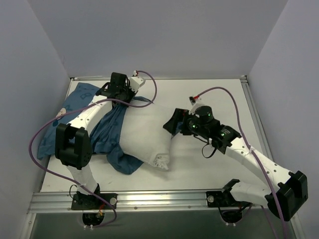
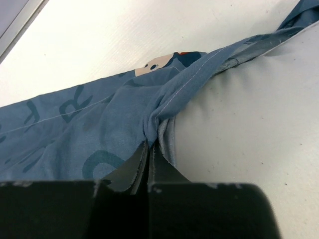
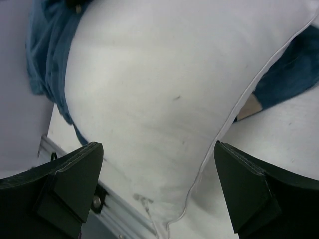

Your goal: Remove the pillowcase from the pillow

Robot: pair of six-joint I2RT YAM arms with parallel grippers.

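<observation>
Pillow [image 1: 144, 135] lies mid bench [image 1: 214, 94], mostly bared; pillowcase [image 1: 107, 132] is bunched toward the left edge. Left gripper [image 2: 148, 155] pinches a fold of it; right gripper [image 3: 159, 169] gapes wide over the pillow. Best to pin the pillow, then drag the fabric left steadily.

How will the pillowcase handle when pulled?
Probably floppy: the pillowcase bunches into folds where the left claw pinches it. Likely thin and light: it lies in limp wrinkles. May drag the pillow, since fabric seems tucked under it.

Pillowcase [image 2: 75, 134] mid-blue with darker blue letters, a pale patch and red spot; pillow [image 3: 149, 74] plain white; surface [image 1: 209, 94] white; cables [image 1: 219, 88] purple; left pincer [image 2: 148, 162] and right pincer [image 3: 157, 149] black.
</observation>
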